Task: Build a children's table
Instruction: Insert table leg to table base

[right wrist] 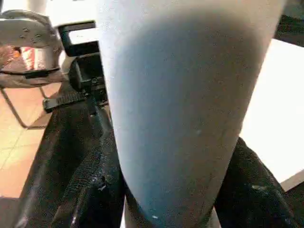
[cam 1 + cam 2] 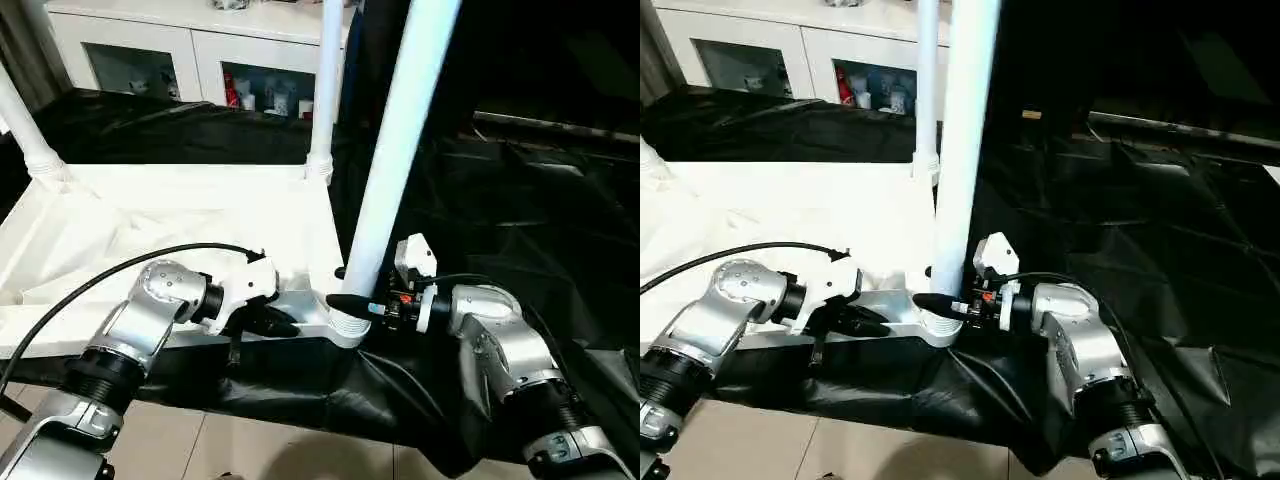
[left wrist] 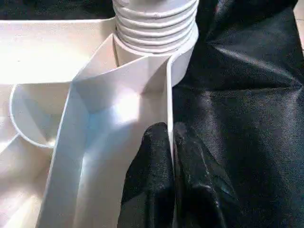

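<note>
Black cloth (image 2: 520, 200) drapes the big work table in front of me, creased and shiny, hanging over the near edge above a pale tiled floor (image 2: 260, 450). On it lies the small white plastic children's table (image 2: 180, 220), upside down, its ribbed underside facing up. Three long tapered white tube legs rise from its round corner sockets: one at the far left corner (image 2: 25, 130), one at the far right (image 2: 325, 90), and the nearest leg (image 2: 400, 130) standing in the near right socket (image 2: 345, 322). My right gripper (image 2: 350, 303) clasps that nearest leg low down, just above its ribbed base, one black finger on each side of the tube. My left gripper (image 3: 172, 156) is pinched tight on the thin white rim (image 3: 168, 99) of the tabletop, just beside that same socket. Behind the draped table stands a white cabinet with glass doors (image 2: 190, 50), small coloured items on its shelves.
</note>
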Robot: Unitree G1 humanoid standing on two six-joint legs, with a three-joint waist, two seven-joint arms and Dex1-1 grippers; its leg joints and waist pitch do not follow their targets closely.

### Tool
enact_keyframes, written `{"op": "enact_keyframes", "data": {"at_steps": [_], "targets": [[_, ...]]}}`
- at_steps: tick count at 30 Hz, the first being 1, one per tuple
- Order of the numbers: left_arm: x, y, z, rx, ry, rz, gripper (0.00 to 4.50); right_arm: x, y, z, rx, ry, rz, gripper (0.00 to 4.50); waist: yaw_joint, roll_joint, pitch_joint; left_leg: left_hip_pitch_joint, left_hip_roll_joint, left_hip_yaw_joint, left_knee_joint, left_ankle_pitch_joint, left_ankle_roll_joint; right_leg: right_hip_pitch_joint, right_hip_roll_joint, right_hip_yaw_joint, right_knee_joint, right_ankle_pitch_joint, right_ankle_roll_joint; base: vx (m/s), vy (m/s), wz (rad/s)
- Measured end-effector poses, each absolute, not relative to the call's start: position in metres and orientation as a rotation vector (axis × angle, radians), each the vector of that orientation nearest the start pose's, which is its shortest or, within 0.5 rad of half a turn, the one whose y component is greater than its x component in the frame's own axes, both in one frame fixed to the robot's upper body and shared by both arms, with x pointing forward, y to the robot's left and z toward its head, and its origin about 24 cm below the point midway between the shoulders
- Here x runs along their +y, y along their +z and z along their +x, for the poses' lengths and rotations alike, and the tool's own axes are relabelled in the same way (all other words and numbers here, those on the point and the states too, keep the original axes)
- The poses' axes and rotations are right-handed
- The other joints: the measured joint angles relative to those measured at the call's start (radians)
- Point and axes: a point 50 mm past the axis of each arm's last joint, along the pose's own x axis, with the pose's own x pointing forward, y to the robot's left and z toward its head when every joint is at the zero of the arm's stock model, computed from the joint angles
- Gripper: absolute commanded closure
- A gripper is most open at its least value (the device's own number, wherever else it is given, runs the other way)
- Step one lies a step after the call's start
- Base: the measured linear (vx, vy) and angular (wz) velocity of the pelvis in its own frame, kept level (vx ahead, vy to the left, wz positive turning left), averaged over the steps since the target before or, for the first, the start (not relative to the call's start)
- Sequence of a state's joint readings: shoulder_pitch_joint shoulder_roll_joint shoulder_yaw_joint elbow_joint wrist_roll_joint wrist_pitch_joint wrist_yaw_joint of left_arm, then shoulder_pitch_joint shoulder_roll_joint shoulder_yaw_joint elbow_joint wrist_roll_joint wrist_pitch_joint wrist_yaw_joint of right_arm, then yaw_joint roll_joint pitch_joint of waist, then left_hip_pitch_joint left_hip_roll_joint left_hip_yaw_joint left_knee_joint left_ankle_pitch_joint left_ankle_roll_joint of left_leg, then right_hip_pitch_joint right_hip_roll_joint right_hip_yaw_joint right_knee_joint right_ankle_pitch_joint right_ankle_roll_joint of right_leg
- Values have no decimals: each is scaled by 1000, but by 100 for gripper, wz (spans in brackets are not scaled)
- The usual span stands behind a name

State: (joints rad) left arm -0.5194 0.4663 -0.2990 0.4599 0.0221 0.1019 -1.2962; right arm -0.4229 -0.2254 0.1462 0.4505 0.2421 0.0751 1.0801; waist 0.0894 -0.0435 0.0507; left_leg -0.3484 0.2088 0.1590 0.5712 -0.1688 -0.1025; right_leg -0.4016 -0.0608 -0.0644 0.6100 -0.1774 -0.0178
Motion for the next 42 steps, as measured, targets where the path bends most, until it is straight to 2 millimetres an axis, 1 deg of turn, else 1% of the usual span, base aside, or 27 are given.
{"op": "enact_keyframes", "data": {"at_steps": [4, 6, 8, 11, 14, 17, 19, 22, 24, 25, 26, 27, 28, 29, 30, 31, 32, 33, 34, 35, 36, 37, 38, 39, 40, 41, 42], "targets": [[145, 53, 312, 466, -1299, 481, 450, -110, 47, 311, 152, 1048, 38, 259, -2, -1, -1, 4, 0, -2, 0, 0, 0, 0, 0, 0, -1, 0, 0, 0, 0, 0], [138, 50, 321, 480, -1205, 432, 450, -106, 42, 321, 160, 897, 55, 259, -5, -1, 0, 9, -1, -3, 1, 0, 0, 2, 0, -1, -1, 0, 0, 0, 0, 0], [132, 48, 326, 492, -1140, 412, 450, -103, 41, 328, 162, 795, 37, 259, -8, 0, 0, 9, -1, -6, 1, 0, 0, 3, -1, -5, -9, 0, 1, 0, 0, 0], [123, 48, 334, 515, -1031, 377, 450, -95, 40, 339, 160, 627, 31, 259, -22, 3, 1, 8, -1, -14, -1, 0, 0, 5, -1, -15, -25, 0, 1, 0, 0, 0], [111, 47, 342, 541, -938, 338, 450, -88, 40, 349, 169, 478, 29, 259, -31, 6, 3, 7, -1, -16, -3, 0, 0, 10, -14, -39, -39, 0, 1, 0, 0, 0], [97, 48, 347, 573, -852, 290, 450, -81, 41, 358, 182, 321, 56, 259, -40, 13, 8, 10, 3, -19, -3, -2, 3, 21, -24, -65, -61, 0, 1, 0, 0, 0], [96, 48, 348, 578, -826, 279, 450, -78, 42, 360, 181, 290, 66, 259, -48, 18, 11, 10, 6, -20, -4, -3, 5, 29, -30, -82, -71, 0, 1, 0, 0, 0], [95, 48, 349, 588, -809, 275, 450, -76, 42, 361, 185, 273, 76, 259, -53, 17, 13, 18, 5, -15, -6, -3, 5, 30, -33, -80, -65, 0, 1, 0, 0, 0], [97, 49, 349, 587, -804, 280, 450, -74, 43, 362, 186, 281, 74, 259, -53, 19, 15, 22, 1, -17, -7, -4, 6, 29, -37, -98, -73, 0, 1, 0, 0, 0], [98, 49, 350, 586, -802, 283, 450, -73, 44, 363, 184, 284, 75, 259, -54, 22, 16, 20, 3, -22, -7, -4, 6, 37, -39, -111, -78, 0, 1, 0, 0, 0], [98, 50, 350, 583, -802, 283, 450, -73, 45, 363, 180, 285, 74, 259, -53, 27, 17, 17, 14, -30, -9, -5, 6, 41, -38, -119, -84, -1, 1, 0, 0, 0], [98, 50, 350, 582, -801, 284, 450, -72, 45, 364, 179, 285, 73, 259, -52, 28, 19, 13, 15, -29, -11, -5, 6, 41, -34, -111, -76, -1, 1, 0, 0, 0], [98, 50, 350, 582, -801, 285, 450, -72, 45, 364, 182, 286, 73, 259, -51, 25, 20, 17, 14, -23, -10, -5, 6, 37, -34, -98, -60, -6, 0, 0, 0, 0], [98, 50, 350, 584, -801, 286, 450, -72, 44, 364, 187, 288, 74, 259, -52, 11, 22, 32, 11, -9, -10, -5, 5, 28, -33, -79, -43, -5, -1, 0, 0, 0], [99, 50, 350, 585, -800, 289, 450, -71, 44, 364, 190, 295, 72, 259, -50, 8, 23, 36, 6, -6, -9, -14, -1, 23, -35, -80, -42, -5, -1, 56, -61, 16], [101, 51, 351, 581, -797, 293, 450, -70, 46, 366, 190, 305, 69, 259, -47, 7, 23, 34, 2, -7, 1, -28, 2, 22, -40, -94, -49, -5, -1, 0, 0, 0], [103, 52, 351, 576, -799, 296, 450, -69, 47, 367, 189, 315, 64, 259, -38, 13, 22, 29, 2, -18, -3, -40, 6, 30, -50, -123, -61, -5, 0, 0, 0, 0], [103, 52, 351, 574, -801, 295, 450, -69, 48, 367, 189, 320, 61, 259, -37, 25, 21, 16, 13, -34, -2, -40, 6, 38, -50, -146, -73, -6, 1, 93, 46, -32], [103, 52, 351, 573, -801, 295, 450, -69, 48, 367, 188, 323, 60, 259, -36, 28, 20, 14, 19, -40, -2, -40, 5, 39, -48, -148, -73, -10, 4, 85, 7, -13], [103, 52, 351, 573, -802, 298, 450, -69, 48, 368, 192, 333, 57, 259, -36, 23, 22, 18, 18, -32, 0, -38, 3, 33, -47, -128, -47, -12, 5, 85, 7, -13], [103, 52, 351, 576, -804, 307, 450, -69, 47, 367, 196, 339, 57, 259, -38, 14, 22, 25, 13, -22, 3, -38, 2, 29, -46, -105, -33, -7, -3, 0, 0, 0], [103, 51, 351, 579, -806, 311, 450, -69, 47, 367, 198, 343, 56, 259, -36, 6, 23, 37, 5, -13, 6, -41, -3, 21, -47, -97, -29, -4, -5, 58, -33, 22], [103, 52, 351, 577, -813, 313, 450, -71, 47, 368, 200, 349, 50, 259, -33, 6, 22, 40, -1, -8, 2, -46, -1, 19, -50, -98, -32, -4, -5, 58, -33, 22], [104, 53, 351, 572, -815, 316, 450, -71, 49, 369, 197, 361, 44, 259, -30, 9, 20, 28, -1, -15, 0, -46, -1, 22, -52, -106, -36, -4, -5, 97, 6, -12], [105, 55, 351, 567, -817, 319, 450, -70, 51, 370, 195, 377, 35, 259, -29, 10, 19, 20, 0, -23, 0, -45, -1, 19, -51, -113, -40, -4, -5, 89, 22, -23], [105, 55, 351, 565, -819, 319, 450, -71, 52, 370, 193, 391, 27, 259, -29, 9, 18, 16, 3, -28, 0, -44, -4, 19, -48, -114, -46, -4, -5, 89, 22, -23], [105, 56, 351, 565, -824, 320, 450, -71, 52, 371, 195, 409, 14, 259, -29, 8, 17, 16, 3, -27, -1, -42, -6, 18, -48, -112, -46, -4, -5, 0, 0, 0]]}}
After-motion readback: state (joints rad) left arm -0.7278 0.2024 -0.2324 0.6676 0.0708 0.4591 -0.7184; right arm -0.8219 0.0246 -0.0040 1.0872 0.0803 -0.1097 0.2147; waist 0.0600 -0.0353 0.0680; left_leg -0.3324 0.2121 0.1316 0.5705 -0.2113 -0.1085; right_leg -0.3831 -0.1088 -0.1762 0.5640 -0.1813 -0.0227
